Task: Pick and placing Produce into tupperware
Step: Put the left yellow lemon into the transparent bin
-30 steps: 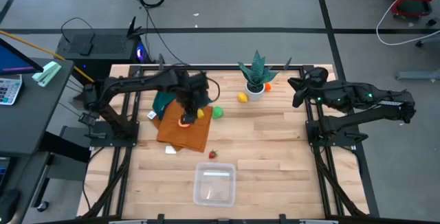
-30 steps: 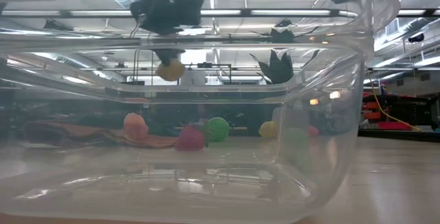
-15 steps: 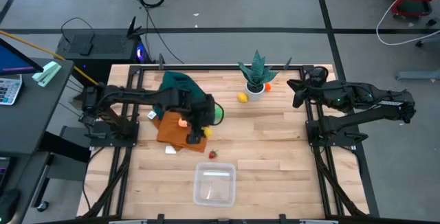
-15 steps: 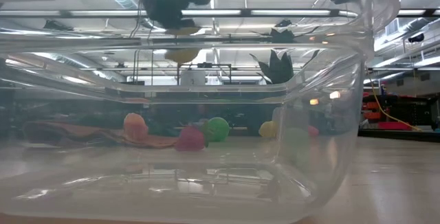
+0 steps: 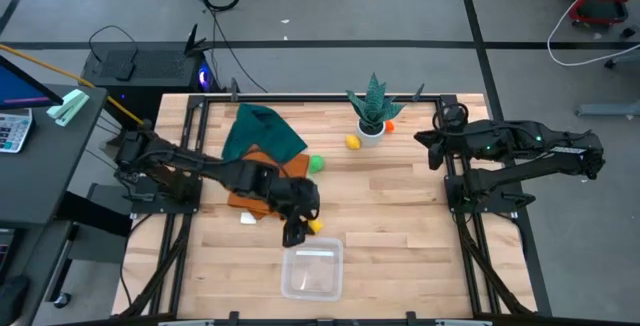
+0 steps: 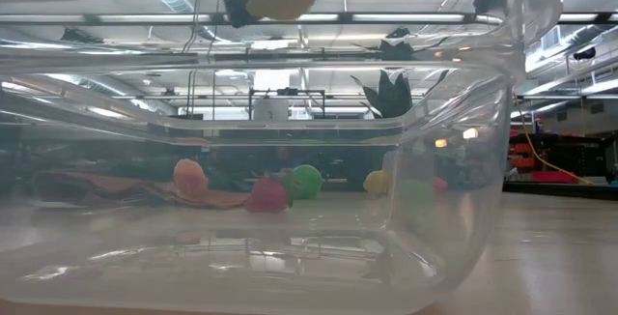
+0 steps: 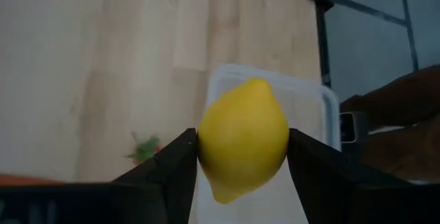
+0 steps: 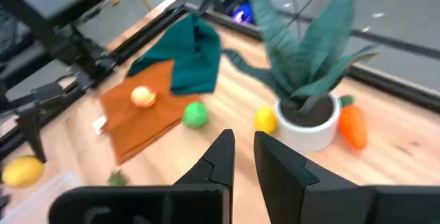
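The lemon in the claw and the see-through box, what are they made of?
The lemon looks like smooth, matte plastic: even yellow, no pores, probably a toy. The box looks like clear, glossy plastic: the table shows through it and its walls reflect the ceiling lights.

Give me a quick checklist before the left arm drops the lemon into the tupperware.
1. Lemon gripped between the left hand fingers: ok.
2. Hand over the tupperware: not ok; in the high view it sits just short of the far rim.
3. Tupperware empty and open: ok, nothing shows inside and there is no lid.
4. Right hand out of the way: ok, shut and still moving, to the right of the plant.
5. Strawberry clear of the path: ok, it lies beside the container on the table.
6. Height above the rim: ok; the low view shows the lemon above it.
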Robot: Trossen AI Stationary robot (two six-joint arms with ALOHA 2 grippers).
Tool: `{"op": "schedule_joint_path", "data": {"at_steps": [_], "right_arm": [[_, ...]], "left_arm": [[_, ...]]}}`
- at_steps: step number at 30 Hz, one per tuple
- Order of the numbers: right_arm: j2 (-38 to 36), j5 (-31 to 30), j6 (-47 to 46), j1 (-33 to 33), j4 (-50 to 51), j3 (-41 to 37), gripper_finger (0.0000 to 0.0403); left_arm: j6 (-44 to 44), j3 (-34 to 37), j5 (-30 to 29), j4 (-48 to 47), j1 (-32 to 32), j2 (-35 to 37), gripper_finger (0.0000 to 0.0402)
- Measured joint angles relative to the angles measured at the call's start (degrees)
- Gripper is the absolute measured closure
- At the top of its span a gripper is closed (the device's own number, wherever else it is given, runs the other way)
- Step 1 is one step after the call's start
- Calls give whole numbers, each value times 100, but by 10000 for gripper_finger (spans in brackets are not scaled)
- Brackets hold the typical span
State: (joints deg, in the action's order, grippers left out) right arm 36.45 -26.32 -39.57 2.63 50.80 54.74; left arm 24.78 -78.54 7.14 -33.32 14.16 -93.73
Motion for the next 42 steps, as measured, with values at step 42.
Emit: {"op": "schedule_joint_path", "data": {"at_steps": [42], "right_arm": [[899,676,-578,1307,80,0,374]], "left_arm": [[-312,-2177,-580,-1964,1151,-2509,194]]}}
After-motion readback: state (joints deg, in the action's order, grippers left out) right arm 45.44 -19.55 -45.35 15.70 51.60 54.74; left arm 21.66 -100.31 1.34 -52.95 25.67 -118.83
